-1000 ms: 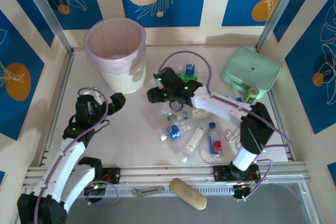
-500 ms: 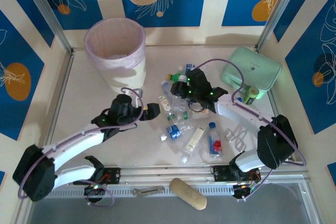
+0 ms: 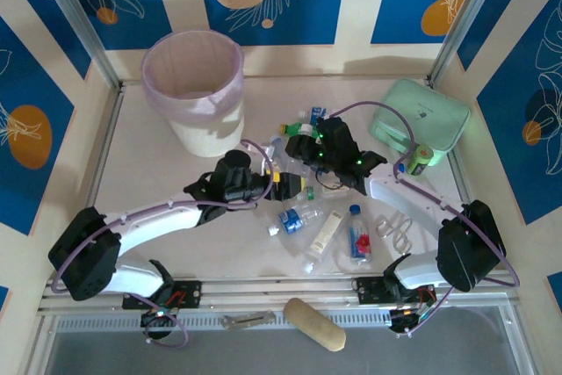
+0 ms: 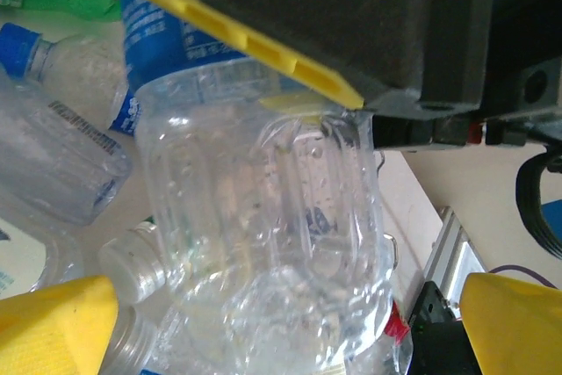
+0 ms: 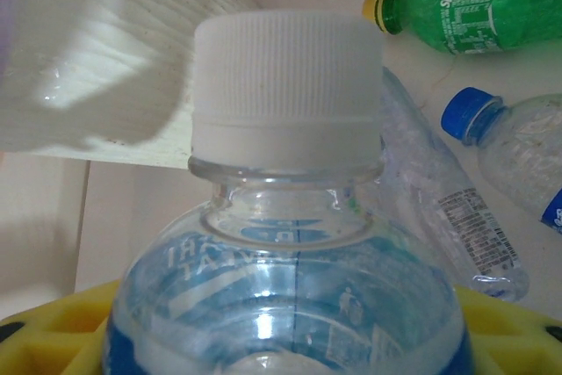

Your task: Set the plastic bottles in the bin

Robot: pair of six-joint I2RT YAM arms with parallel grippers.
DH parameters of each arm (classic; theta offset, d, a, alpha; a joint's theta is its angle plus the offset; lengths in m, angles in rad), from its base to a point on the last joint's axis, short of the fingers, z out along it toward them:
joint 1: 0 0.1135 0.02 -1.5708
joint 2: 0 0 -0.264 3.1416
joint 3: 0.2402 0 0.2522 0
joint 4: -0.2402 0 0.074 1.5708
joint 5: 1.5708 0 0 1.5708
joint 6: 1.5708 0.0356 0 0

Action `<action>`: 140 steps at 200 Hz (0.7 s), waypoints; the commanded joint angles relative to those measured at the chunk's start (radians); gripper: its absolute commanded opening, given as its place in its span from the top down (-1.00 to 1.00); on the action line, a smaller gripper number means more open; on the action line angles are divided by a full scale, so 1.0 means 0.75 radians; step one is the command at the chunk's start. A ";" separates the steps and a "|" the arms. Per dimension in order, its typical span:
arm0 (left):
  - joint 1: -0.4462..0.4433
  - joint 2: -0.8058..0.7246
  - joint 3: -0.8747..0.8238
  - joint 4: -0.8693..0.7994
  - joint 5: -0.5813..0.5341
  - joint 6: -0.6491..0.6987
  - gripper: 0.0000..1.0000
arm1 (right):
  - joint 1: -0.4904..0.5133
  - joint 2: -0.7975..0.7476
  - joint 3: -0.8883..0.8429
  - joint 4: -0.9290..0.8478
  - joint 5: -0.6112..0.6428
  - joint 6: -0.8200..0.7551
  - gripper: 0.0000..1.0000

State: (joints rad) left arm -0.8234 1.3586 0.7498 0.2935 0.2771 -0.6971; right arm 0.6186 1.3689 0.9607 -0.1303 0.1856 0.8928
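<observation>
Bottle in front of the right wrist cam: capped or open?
Capped. The clear bottle has a white ribbed cap seated on its neck.

Overhead camera looks down from behind; 2 wrist cameras crowd the same plastic bottles (image 3: 295, 219).

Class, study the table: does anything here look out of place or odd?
The tan bread-like object lies on the near rail, off the table, apart from the plastic bottles; it is no bottle.
</observation>
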 commanded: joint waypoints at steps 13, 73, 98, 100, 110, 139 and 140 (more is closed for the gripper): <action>-0.020 0.044 0.071 0.000 0.017 0.080 -0.91 | 0.027 -0.015 -0.012 0.067 -0.056 0.046 -0.11; -0.019 0.011 0.086 -0.057 -0.095 0.204 -0.62 | 0.036 -0.020 -0.023 0.082 -0.088 0.067 -0.10; -0.020 0.021 0.081 -0.044 -0.075 0.193 -0.38 | 0.038 -0.022 -0.028 0.092 -0.090 0.073 -0.10; -0.019 0.023 0.079 -0.043 -0.073 0.190 -0.38 | 0.038 -0.022 -0.029 0.093 -0.090 0.073 -0.10; -0.020 0.022 0.070 -0.032 -0.070 0.181 -0.34 | 0.038 -0.019 -0.027 0.093 -0.092 0.074 -0.11; -0.020 0.006 0.045 -0.009 -0.081 0.158 -0.24 | 0.037 -0.020 -0.023 0.094 -0.102 0.070 -0.27; -0.019 0.004 0.044 -0.009 -0.082 0.157 -0.23 | 0.036 -0.021 -0.023 0.093 -0.103 0.070 -0.28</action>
State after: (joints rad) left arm -0.8307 1.3888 0.7837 0.2703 0.2302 -0.5938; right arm 0.6384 1.3689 0.9508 -0.0757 0.1383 0.9318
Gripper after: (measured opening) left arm 0.632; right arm 0.595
